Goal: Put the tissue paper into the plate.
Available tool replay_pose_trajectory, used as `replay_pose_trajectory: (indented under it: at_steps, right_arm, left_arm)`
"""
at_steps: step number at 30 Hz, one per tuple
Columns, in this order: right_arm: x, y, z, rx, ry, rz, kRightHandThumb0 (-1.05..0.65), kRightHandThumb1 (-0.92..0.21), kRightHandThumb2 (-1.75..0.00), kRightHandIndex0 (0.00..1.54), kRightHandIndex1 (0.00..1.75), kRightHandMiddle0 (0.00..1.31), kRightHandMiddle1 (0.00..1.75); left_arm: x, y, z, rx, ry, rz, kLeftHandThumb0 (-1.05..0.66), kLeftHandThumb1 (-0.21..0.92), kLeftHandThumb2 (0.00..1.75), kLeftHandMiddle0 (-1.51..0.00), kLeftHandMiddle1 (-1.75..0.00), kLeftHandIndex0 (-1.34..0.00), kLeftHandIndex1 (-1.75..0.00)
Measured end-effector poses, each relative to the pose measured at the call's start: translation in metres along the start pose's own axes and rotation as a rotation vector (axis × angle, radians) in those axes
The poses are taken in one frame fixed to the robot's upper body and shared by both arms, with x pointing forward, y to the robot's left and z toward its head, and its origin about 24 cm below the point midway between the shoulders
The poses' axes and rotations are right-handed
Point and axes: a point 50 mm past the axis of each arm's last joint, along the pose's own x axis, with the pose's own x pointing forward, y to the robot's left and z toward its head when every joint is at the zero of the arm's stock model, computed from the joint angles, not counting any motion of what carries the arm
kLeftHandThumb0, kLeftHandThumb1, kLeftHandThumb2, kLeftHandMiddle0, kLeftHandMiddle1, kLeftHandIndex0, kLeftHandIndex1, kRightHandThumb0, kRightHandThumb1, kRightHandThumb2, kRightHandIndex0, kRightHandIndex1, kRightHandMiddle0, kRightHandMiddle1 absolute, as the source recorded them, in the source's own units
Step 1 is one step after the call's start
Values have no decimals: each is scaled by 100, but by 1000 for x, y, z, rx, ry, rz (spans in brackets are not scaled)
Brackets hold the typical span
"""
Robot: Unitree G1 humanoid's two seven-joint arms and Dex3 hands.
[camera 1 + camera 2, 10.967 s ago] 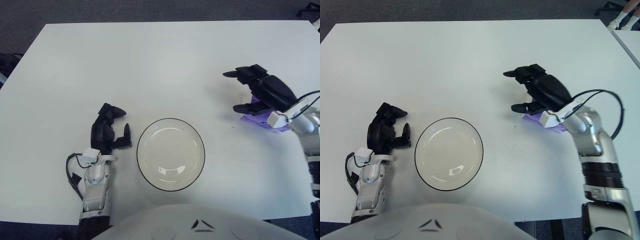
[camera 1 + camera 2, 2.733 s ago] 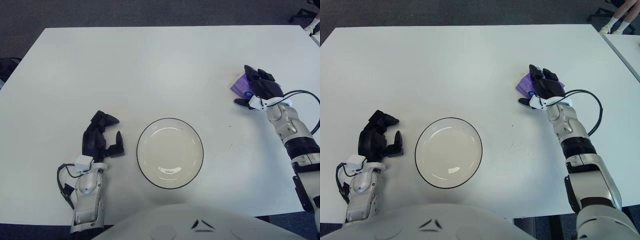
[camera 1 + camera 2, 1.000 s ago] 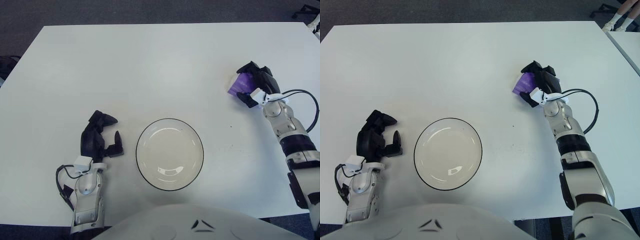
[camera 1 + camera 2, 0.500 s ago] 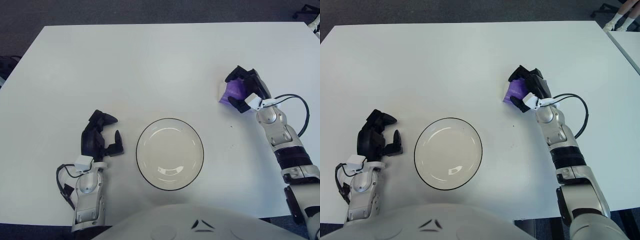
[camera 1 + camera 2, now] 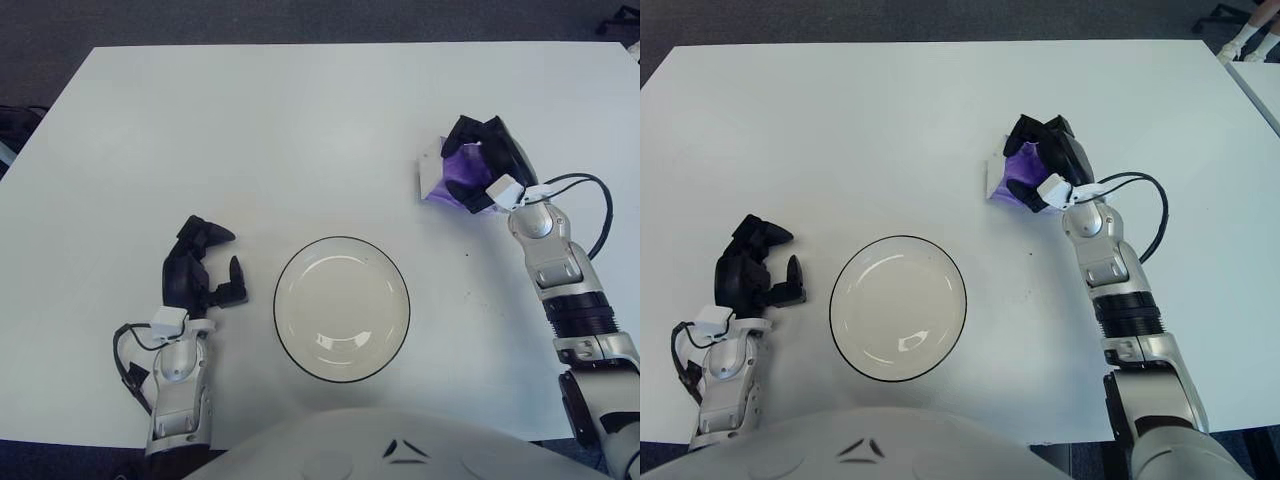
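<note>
Left eye view. Right hand [image 5: 482,165]: fingers clamped on purple tissue paper [image 5: 458,180], packet held against the palm, apparently just above white table [image 5: 300,130]. Plate [image 5: 341,308]: empty, down and to the left of that hand, well apart. Left hand [image 5: 200,275]: idle, left of plate, fingers loosely curled on nothing.

Right eye view. Same grasp; white edge of packet showing left of fingers [image 5: 1032,130]. Step judged: carry toward plate. Next: bring over the plate, lower, release.
</note>
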Motion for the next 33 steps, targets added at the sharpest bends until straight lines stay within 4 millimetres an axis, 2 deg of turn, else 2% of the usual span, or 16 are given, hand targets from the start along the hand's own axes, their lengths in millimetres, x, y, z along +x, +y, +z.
replay_pose_trajectory:
  at_steps: [10,33]
  right_arm:
    - [5,-15,17,13,-108,-51,0,9,-172,97,158,68,175]
    - [8,-31,53,37,-245,-85,0,10,-174,96,163,70,175]
  left_arm:
    - [0,0,0,8,-4,10,-1,-2,168,-86,-175,-67,-167]
    - [0,0,-2,-12,-24,16,-1,0,165,-83,-175,-67,-165]
